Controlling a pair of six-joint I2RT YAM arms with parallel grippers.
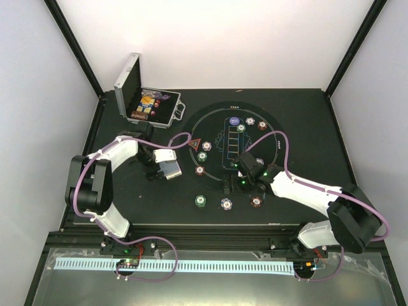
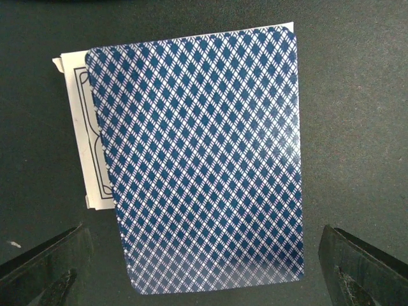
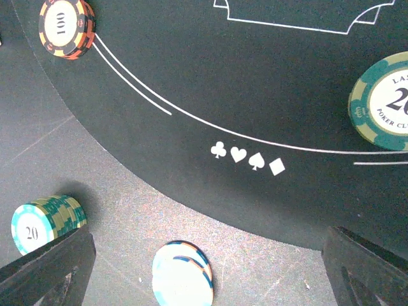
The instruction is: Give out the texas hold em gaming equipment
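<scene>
A stack of blue-backed playing cards [image 2: 197, 166] lies on the black table, over a white card [image 2: 75, 127] that sticks out on its left. My left gripper [image 2: 204, 280] is open above the stack's near end, its fingers [image 2: 44, 268] wide on either side; it also shows in the top view [image 1: 167, 167]. My right gripper [image 3: 207, 274] is open and empty over the mat's edge [image 1: 245, 173]. A blue-white chip stack [image 3: 183, 277] sits between its fingers. A green chip stack [image 3: 48, 223] stands by the left finger.
The open silver case [image 1: 150, 102] stands at the back left. The round mat [image 1: 220, 191] carries a red triangular marker [image 1: 197, 144], a purple button [image 1: 234, 121] and several chips. An orange-red chip [image 3: 65, 27] and a green chip [image 3: 382, 102] lie on the mat.
</scene>
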